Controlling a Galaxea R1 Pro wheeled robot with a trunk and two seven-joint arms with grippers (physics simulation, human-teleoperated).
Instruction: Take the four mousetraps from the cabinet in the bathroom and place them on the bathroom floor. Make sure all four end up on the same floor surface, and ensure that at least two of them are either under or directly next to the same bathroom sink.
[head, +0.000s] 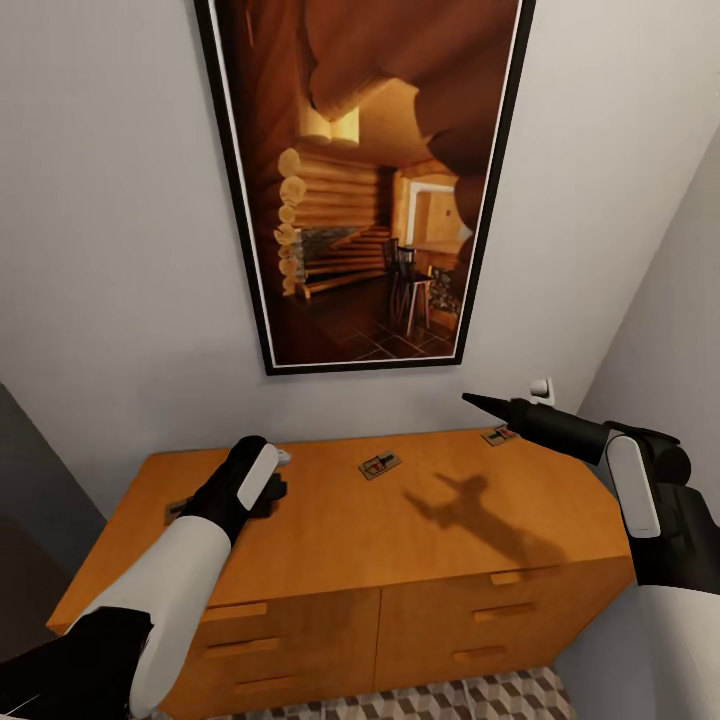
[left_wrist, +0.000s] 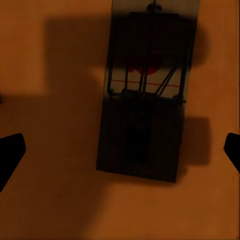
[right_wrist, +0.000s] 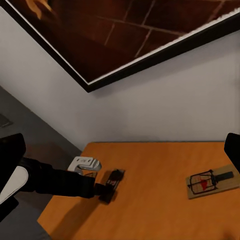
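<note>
Now — stage: pick-up is being lined up on the cabinet (head: 400, 540) top; no trap has been lifted yet, judging by what lies flat.
L gripper (left_wrist: 120, 150): held spread wide, fingertips seen at both edges of the wrist view, with a mousetrap (left_wrist: 142, 105) framed between them — prob. positioned straight overhead so the jaws can be dropped around its narrow sides.
R gripper (head: 480, 403): parked above the cabinet's back right, near a 2nd trap (head: 498, 436); fingers appear apart in its own cam, nothing held.
Mid trap (head: 379, 465): left flat on the top, centre-back, untouched.
Far-left edge: a dark flat thing (head: 176, 510) is partly hidden by the L arm; poss. a 4th trap, can't be confirmed.
Bathroom floor (head: 500, 698): cube tiles glimpsed below the drawers; the sink is yet to be reached.
</note>
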